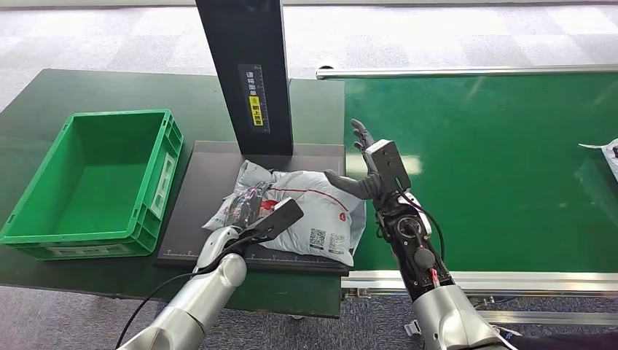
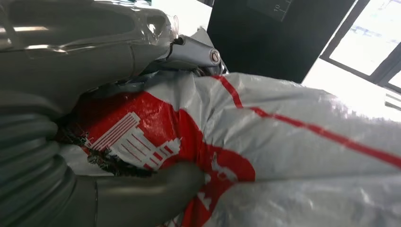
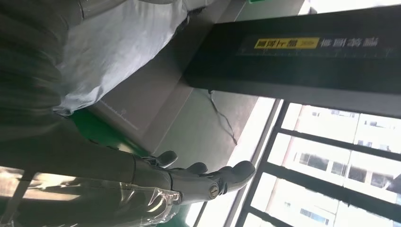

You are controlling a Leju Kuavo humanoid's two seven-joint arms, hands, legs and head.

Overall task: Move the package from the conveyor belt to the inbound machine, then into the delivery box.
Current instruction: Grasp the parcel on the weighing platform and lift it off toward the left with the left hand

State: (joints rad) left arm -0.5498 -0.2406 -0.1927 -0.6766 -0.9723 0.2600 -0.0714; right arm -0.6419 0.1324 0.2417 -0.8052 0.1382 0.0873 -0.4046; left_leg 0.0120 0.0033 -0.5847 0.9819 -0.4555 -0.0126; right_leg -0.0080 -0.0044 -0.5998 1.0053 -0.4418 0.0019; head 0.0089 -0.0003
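**Operator:** Report package location.

**Unit:** The white poly mailer package, marked with red print and QR labels, lies flat on the dark platform of the inbound machine, directly in front of the machine's black upright column. One edge of the package overhangs the platform toward the green conveyor belt.

**Operator:** Left hand state?

**Unit:** My left hand is on the package's near corner. In the left wrist view my thumb presses against the red print, with fingers over the top. I am gripping the package.

**Operator:** Right hand state?

**Unit:** My right hand stands just beside the package's belt-side edge, fingers extended and spread, holding nothing.

**Operator:** Delivery box?

**Unit:** The green delivery box sits on the table, on the far side of the platform from the belt.
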